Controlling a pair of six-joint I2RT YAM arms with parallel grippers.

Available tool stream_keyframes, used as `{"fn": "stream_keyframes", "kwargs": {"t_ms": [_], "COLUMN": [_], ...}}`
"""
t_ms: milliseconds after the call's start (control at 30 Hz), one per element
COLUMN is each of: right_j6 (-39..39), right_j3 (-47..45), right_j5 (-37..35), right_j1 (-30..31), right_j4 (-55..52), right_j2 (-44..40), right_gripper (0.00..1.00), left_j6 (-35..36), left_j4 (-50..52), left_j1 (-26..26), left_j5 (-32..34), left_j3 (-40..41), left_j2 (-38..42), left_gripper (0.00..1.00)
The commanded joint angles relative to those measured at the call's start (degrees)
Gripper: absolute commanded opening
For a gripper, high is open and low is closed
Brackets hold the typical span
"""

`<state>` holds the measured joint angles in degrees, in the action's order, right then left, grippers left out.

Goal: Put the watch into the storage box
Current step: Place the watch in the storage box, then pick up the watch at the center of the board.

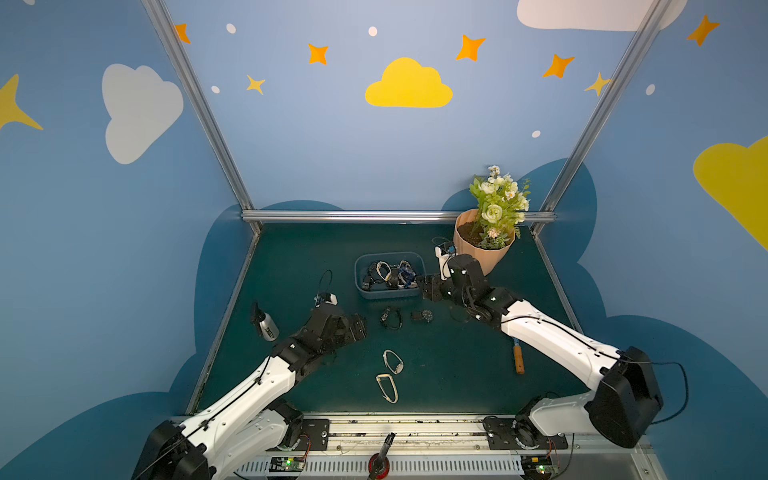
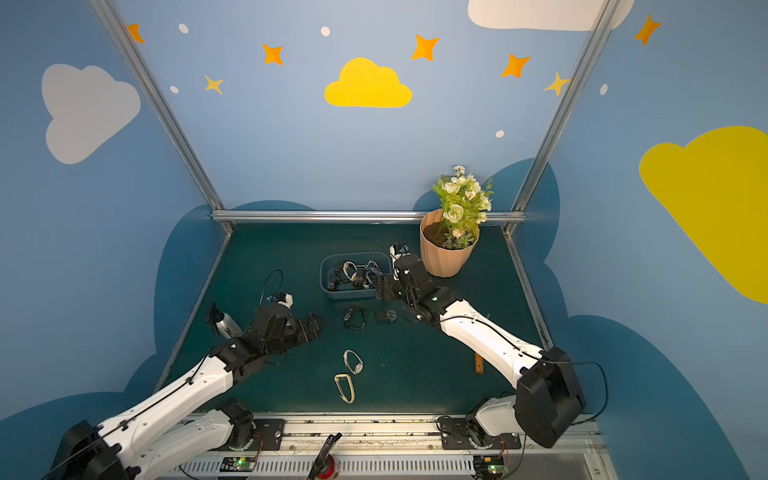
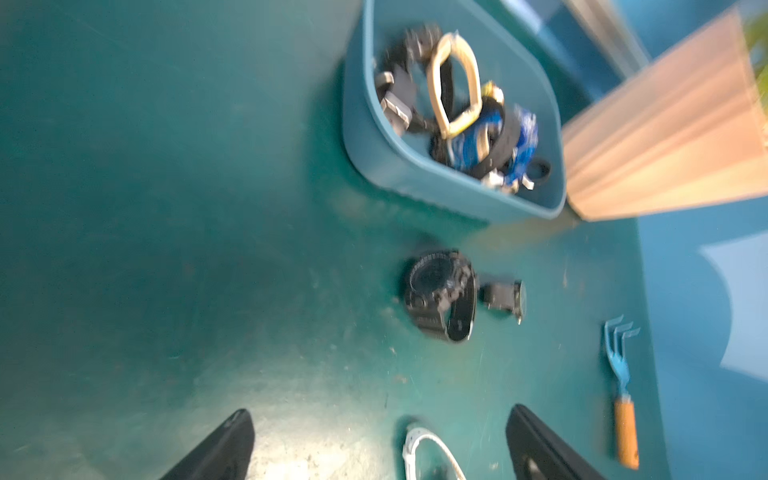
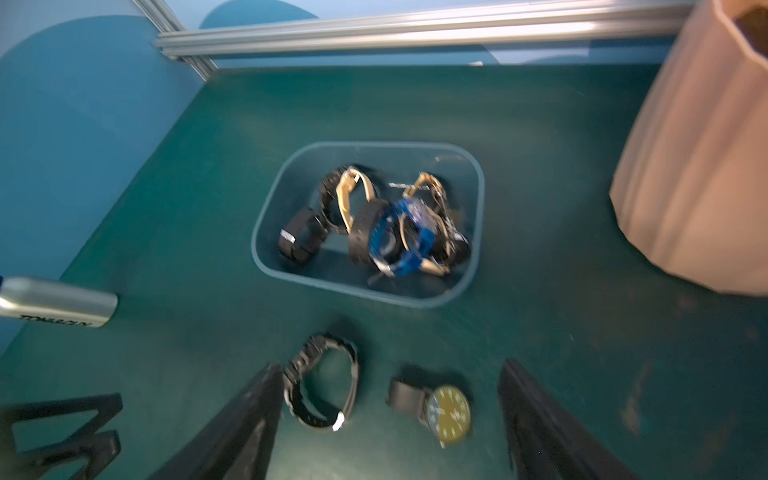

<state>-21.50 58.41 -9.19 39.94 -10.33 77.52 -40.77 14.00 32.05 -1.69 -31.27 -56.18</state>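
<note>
The left wrist view gives me the whole rake (image 3: 623, 428), blue tines and wooden handle. In both top views I see little more than its handle (image 1: 518, 359) (image 2: 479, 365), because the right arm (image 1: 552, 336) covers the rest. The right wrist view shows a yellow-green face on the dial watch (image 4: 449, 411), which in a top view is only a dark spot (image 1: 424, 316). The bottle (image 1: 266, 326) shows from above and on the right wrist (image 4: 62, 301), but not on the left.

The left tool (image 1: 359, 328) hangs low beside the black watch (image 1: 390, 318), spread wide and holding nothing. On its own camera (image 3: 380, 415) the white watch (image 3: 415, 453) lies on the counter (image 3: 166, 249) between the fingers. The right tool (image 1: 422, 287) is at the near right corner of the box (image 1: 388, 296), also wide open and empty (image 4: 390, 368).

A tangle of watches (image 4: 386, 224) lies inside the box. The black and dial ones lie on the counter just before it. The white one (image 1: 393, 360) and the cream watch (image 1: 387, 388) lie nearer the arm bases.
</note>
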Motion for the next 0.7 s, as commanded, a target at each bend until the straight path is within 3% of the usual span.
{"fn": "stream_keyframes", "kwargs": {"t_ms": [0,333,667], "right_j6": [-1.56,-3.65,-4.87], "right_j3": [-1.2,-5.71,-8.25], "right_j5": [-2.78,-3.34,-3.53], "right_j1": [-0.23,-0.57,-0.66], "right_j4": [-2.37,-3.95,-4.76], "right_j2": [-3.64,-7.24,-9.52], "right_gripper": [0.82,0.82,0.82], "left_j6": [2.64,1.64,1.0], "left_j4": [3.17,3.08,0.08], "left_j1": [1.97,12.46,18.07], "left_j5": [-2.56,2.04,1.7], "left_j3": [-1.94,-2.17,-6.66], "left_j2": [-2.42,-10.1,-21.06], "left_gripper": [0.88,0.66,0.56]}}
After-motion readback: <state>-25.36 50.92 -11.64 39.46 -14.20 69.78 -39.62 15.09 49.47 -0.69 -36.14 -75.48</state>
